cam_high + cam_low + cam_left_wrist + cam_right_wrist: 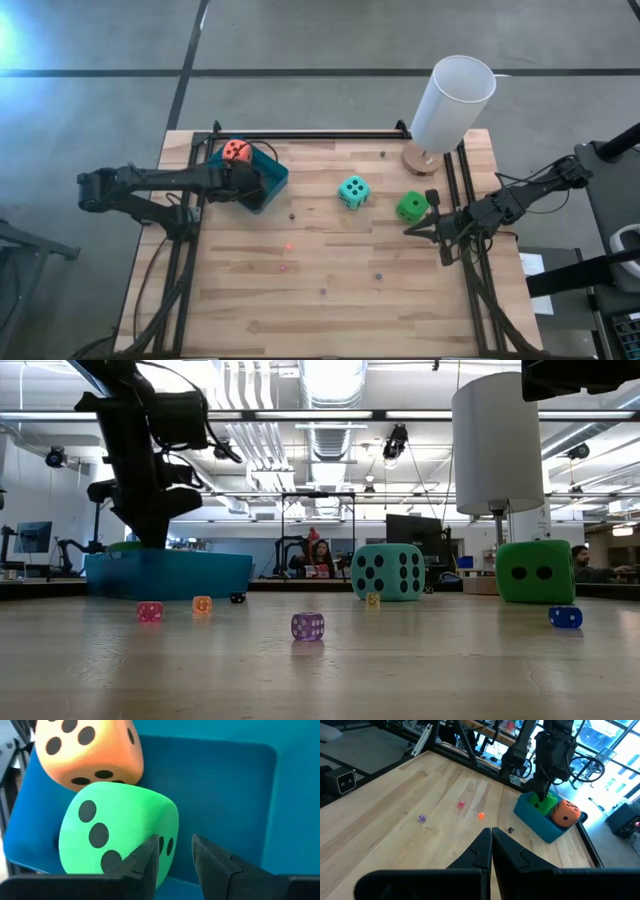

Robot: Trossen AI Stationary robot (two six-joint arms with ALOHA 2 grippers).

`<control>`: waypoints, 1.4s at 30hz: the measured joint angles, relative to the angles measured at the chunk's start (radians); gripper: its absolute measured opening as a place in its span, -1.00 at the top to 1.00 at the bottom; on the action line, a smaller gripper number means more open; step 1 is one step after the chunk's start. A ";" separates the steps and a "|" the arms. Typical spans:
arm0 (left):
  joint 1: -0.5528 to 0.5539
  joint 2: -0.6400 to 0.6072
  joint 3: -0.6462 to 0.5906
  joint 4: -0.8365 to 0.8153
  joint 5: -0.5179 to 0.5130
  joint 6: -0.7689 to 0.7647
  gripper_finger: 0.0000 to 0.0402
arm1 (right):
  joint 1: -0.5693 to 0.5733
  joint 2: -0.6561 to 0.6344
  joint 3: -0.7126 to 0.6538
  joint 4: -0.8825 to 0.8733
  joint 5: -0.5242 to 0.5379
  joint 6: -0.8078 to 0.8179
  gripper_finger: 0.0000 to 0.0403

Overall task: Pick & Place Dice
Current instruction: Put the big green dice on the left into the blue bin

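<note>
The blue tray (272, 181) sits at the table's far left. Inside it the orange-red die (236, 150) and a bright green die (115, 832) lie side by side on the floor, touching. My left gripper (175, 852) points down into the tray (225, 795), open, with one finger at the green die's edge and part of that die and tray floor showing between the fingers. The teal die (353, 191) and the second green die (411, 207) rest on the bare wood right of centre. My right gripper (491, 834) is shut on nothing and hovers just near of that green die. My left gripper comes from above into the tray. One finger (147, 857) stands against the lower edge (167, 845) of the green die, which lies on the tray floor against the orange-red die. Whether that finger touches the die, I cannot tell.
A tall white cylinder on a round wooden base (450, 105) stands at the far right corner. Several tiny coloured dice (307, 625) are scattered over the wood. Black rails (300, 135) frame the table's far, left and right sides. The table's near half is mostly bare wood.
</note>
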 joint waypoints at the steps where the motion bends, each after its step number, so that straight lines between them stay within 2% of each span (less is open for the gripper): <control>1: 0.000 0.000 0.000 -0.005 -0.005 0.000 0.40 | 0.000 0.000 0.000 0.000 0.000 0.000 0.96; 13: 0.001 0.000 0.000 -0.067 -0.022 -0.008 0.40 | 0.000 0.000 0.000 0.000 0.000 0.000 0.96; 22: 0.001 0.000 0.000 -0.002 0.005 0.002 0.40 | 0.000 0.000 0.000 0.000 0.000 0.000 0.96; 37: 0.001 0.001 -0.002 0.006 0.023 0.001 0.40 | 0.000 0.000 0.000 0.000 0.000 0.000 0.96; 42: 0.001 0.001 -0.048 0.060 0.024 0.007 0.40 | 0.000 0.000 0.000 0.000 0.000 0.000 0.96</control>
